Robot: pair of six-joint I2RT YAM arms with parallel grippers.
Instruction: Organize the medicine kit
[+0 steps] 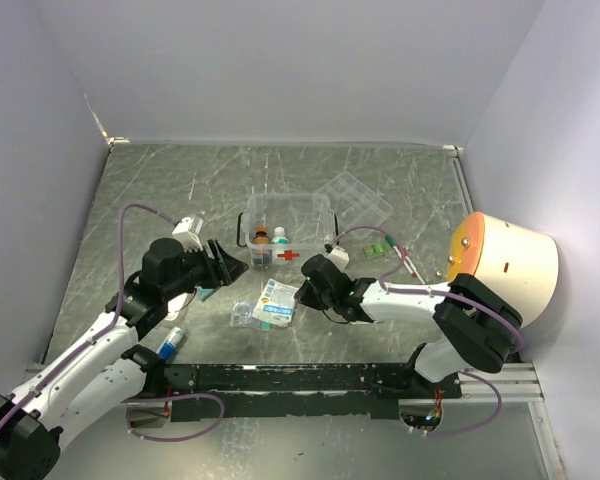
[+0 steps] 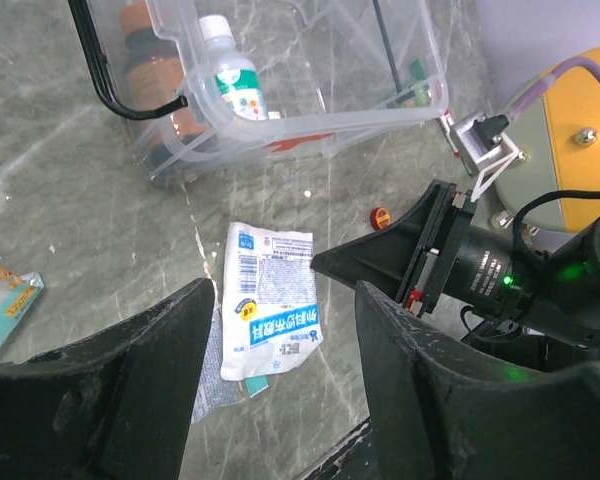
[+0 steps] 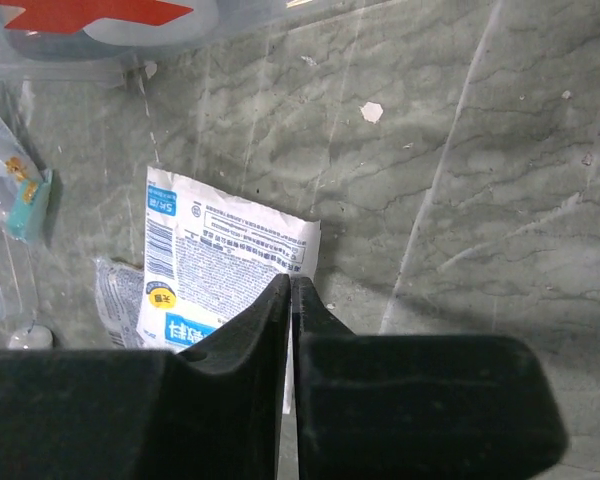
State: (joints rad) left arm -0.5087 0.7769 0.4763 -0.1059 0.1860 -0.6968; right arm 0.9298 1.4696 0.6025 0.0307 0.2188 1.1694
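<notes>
A grey-green marbled table (image 1: 180, 190) fills the floor of the cell, with pale lilac walls (image 1: 280, 60) on three sides. One medicine kit (image 1: 305, 215) sits mid-table, towards the far side. It is a clear, thin-walled plastic box with rounded corners, a red cross on its near face and black wire handles. Two bottles stand upright in its near-left corner: one brown bottle (image 1: 262, 240) and one white bottle (image 1: 280, 240) with a green label. One flat compartmented tray (image 1: 352, 198), also clear plastic, lies just beyond the kit's far-right corner.

Near the kit, one flat rectangular sachet (image 1: 275, 300) lies on the table, white with blue print and slightly crinkled. A clear wrapper (image 2: 212, 385) pokes out from under its left edge. One small teal-and-orange packet (image 2: 10, 305) lies further left.

The left gripper (image 2: 285, 300) hangs over the sachet with its broad, matte black fingers spread wide — it holds nothing and touches nothing. The right gripper (image 3: 288, 285) comes in from the right, its jaws pressed together so that only a thin seam shows between them. Its tip meets the sachet's near-right edge. Whether it pinches a sliver of that edge is hard to tell from the wrist view.

A large cream drum (image 1: 510, 265) with an orange face stands at the right edge of the table.
</notes>
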